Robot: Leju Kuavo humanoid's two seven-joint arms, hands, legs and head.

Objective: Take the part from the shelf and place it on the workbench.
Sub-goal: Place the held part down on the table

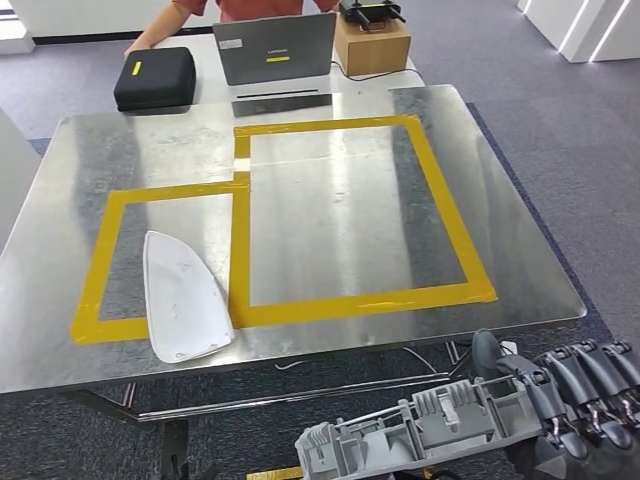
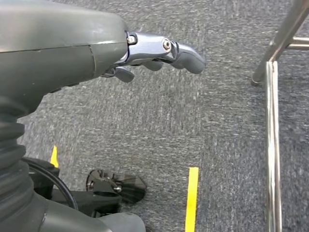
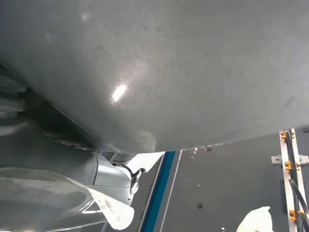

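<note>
From the head view we see our right hand (image 1: 581,395) gripping a long grey ribbed part (image 1: 423,425), held below the near edge of the metal workbench (image 1: 324,200) and not yet over it. A white curved panel (image 1: 181,295) lies on the workbench across the yellow tape outline (image 1: 241,240). Beyond it sit a laptop (image 1: 275,48), a black case (image 1: 155,78) and a cardboard box (image 1: 372,45), with a person (image 1: 226,10) behind. Our left wrist view shows the left hand (image 2: 160,50) hanging over grey carpet (image 2: 146,125), fingers extended and holding nothing. The right wrist view gives a close grey surface (image 3: 164,63), likely the held part.
</note>
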